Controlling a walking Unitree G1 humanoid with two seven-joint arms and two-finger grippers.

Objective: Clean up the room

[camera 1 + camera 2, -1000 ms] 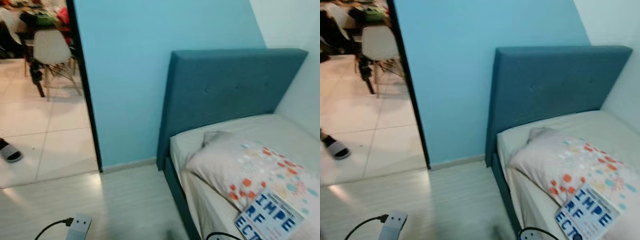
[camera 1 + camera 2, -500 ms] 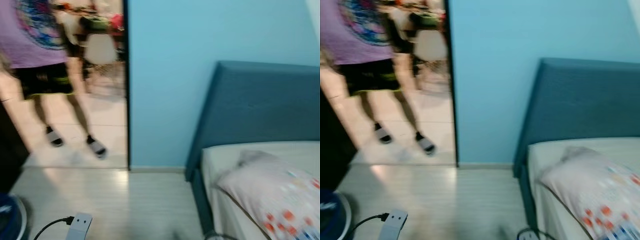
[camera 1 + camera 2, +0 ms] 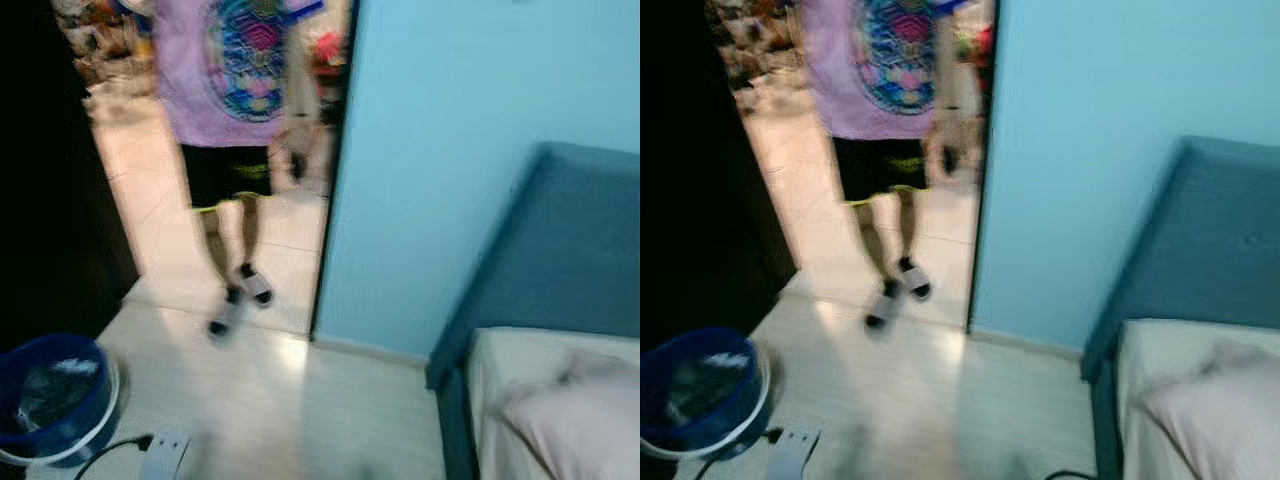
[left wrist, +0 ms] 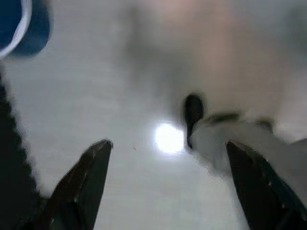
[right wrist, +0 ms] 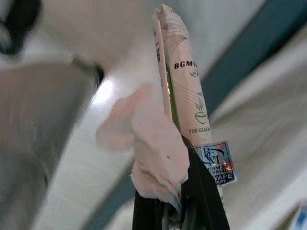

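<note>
Newly in view — lined blue bin (image 3: 55, 400)

Four views: two head eyes looking forward and down, two wrist cameras looking along the jaws.

Both head views, blurred, face a blue wall (image 3: 450, 150) and an open doorway where a person (image 3: 235, 90) stands, with a blue bin (image 3: 55, 400) low on the robot's left and the bed (image 3: 1200, 380) on its right; the right eye view sits slightly offset from the left. The left wrist view hangs over the pale floor (image 4: 120, 143), sharing the bin's rim. The right wrist view is very near a printed wrapper (image 5: 184, 91) and a crumpled tissue (image 5: 153, 148), bed frame behind.
</note>
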